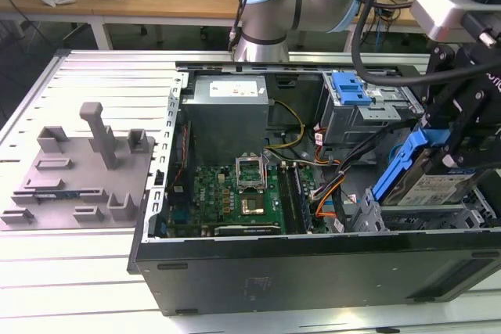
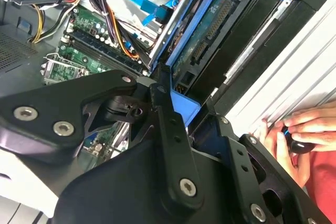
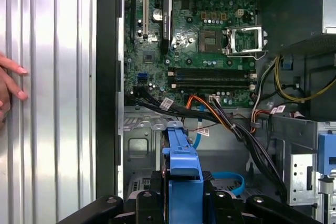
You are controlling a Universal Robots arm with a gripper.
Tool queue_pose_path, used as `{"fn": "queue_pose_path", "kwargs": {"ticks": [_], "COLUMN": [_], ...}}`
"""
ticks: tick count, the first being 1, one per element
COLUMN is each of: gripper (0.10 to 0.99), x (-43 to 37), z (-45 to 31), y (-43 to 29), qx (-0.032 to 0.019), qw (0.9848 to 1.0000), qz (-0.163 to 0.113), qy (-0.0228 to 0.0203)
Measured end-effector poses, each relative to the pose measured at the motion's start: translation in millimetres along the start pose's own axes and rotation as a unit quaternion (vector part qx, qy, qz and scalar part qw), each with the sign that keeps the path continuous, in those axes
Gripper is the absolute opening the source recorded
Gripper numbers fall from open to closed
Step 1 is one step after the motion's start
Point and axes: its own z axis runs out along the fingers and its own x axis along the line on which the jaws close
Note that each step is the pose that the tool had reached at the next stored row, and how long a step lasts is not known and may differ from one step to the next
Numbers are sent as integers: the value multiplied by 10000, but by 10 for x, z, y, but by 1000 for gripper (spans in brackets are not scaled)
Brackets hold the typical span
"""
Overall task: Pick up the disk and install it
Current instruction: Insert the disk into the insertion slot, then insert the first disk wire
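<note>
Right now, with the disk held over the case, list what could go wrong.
1. The disk hangs tilted in the gripper; it could jam against the metal bay.
2. Loose cables beside the bay could get pinched under it.
3. A person's hand is close to the case and might be struck.

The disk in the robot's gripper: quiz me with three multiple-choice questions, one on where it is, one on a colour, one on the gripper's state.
1. Where is the disk? A. On the floor. B. Over the open computer case, at the exterior view's right. C. On a shelf.
2. What colour is its plastic frame? A. Red. B. Yellow. C. Blue.
3. The gripper is: A. shut on the disk. B. open and empty. C. holding a cable.
Answers: 1 B, it hangs tilted over that end of the case. 2 C, blue shows in all three views. 3 A, the frame sits clamped in it in the first wrist view.
</note>
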Motion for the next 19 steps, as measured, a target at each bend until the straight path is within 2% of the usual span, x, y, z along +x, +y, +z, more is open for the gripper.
{"fn": "queue_pose_path", "kwargs": {"ticks": [8, 10, 19], "gripper": [365, 502, 502], "x": [8, 8, 8], "z": [106, 106, 106], "y": [-1, -1, 0], "qx": [0, -1, 0], "qw": [10000, 10000, 10000], "qz": [-10, -11, -11], "qy": [0, 1, 0]}}
